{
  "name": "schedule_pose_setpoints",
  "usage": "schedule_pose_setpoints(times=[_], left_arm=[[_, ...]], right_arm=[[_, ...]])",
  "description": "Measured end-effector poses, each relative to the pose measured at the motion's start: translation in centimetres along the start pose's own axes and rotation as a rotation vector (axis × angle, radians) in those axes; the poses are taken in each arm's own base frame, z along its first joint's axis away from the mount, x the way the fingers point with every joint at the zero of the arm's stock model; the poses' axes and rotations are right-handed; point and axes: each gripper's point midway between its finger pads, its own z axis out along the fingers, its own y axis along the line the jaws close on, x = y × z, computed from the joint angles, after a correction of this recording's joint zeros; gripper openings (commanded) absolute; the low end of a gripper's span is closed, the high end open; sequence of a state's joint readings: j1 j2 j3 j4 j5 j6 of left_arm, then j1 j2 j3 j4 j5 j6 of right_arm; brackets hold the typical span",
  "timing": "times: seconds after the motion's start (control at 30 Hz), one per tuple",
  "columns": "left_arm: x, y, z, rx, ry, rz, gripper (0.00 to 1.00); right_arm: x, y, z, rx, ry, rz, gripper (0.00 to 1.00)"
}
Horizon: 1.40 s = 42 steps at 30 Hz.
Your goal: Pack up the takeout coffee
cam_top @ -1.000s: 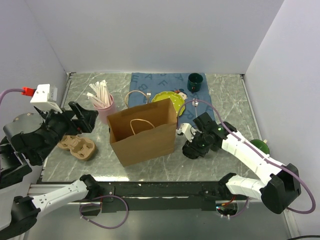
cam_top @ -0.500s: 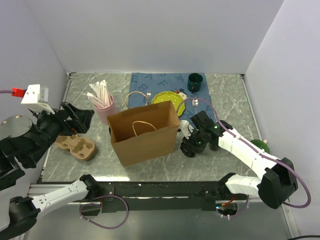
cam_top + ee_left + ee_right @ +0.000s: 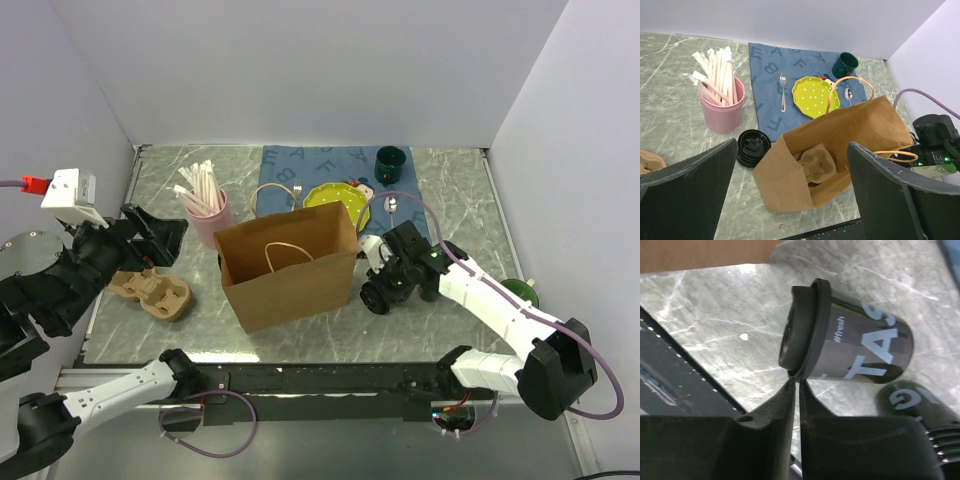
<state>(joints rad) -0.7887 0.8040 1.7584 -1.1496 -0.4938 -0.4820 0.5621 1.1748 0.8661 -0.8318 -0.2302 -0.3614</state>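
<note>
Pointing its lid (image 3: 807,330) frame-left, the takeout coffee (image 3: 860,347) is stretching horizontally across the right wrist view; right claw (image 3: 795,383) is pinching the lid's rim, left claw (image 3: 791,150) gaping apart.

Readable text, right wrist view: takeout coffee cup (image 3: 860,352) carried "#fresh" in small pale print on its black side, just under the lid. Next to that ran big pale capitals starting "TA", with a third letter cut off at the cup's edge, so the full word wasn't readable. Second black cup (image 3: 912,402) beside it had large pale lettering, only a "G" clear. Blue mat (image 3: 770,75) at the far side was printed with scattered capitals; A, B, E, F and L were legible.
</note>
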Motion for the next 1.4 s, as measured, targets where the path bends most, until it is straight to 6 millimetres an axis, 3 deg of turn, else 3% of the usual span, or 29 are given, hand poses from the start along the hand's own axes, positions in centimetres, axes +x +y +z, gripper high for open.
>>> schedule_pose_setpoints(times=[0.03,0.33,0.6,0.97,1.23,1.4], left_arm=[[0.0,0.0,0.0,0.000,0.001,0.000,0.97],[0.7,0.1,0.3,-0.006,0.014,0.008,0.97],[0.6,0.1,0.3,-0.002,0.014,0.017,0.97],[0.2,0.0,0.0,0.007,0.005,0.018,0.97],[0.2,0.0,-0.1,0.007,0.004,0.017,0.97],[0.2,0.0,-0.1,0.008,0.003,0.016,0.97]], right_arm=[[0.0,0.0,-0.1,0.006,0.000,0.016,0.29],[-2.1,-0.6,-1.6,0.068,-0.047,0.183,0.37],[-1.7,-0.7,-0.5,0.080,0.017,0.298,0.42],[-1.3,-1.4,0.0,0.139,0.041,0.379,0.39],[-1.4,-0.7,0.8,0.134,0.044,0.390,0.38],[-1.4,-0.6,1.1,0.133,0.052,0.396,0.27]])
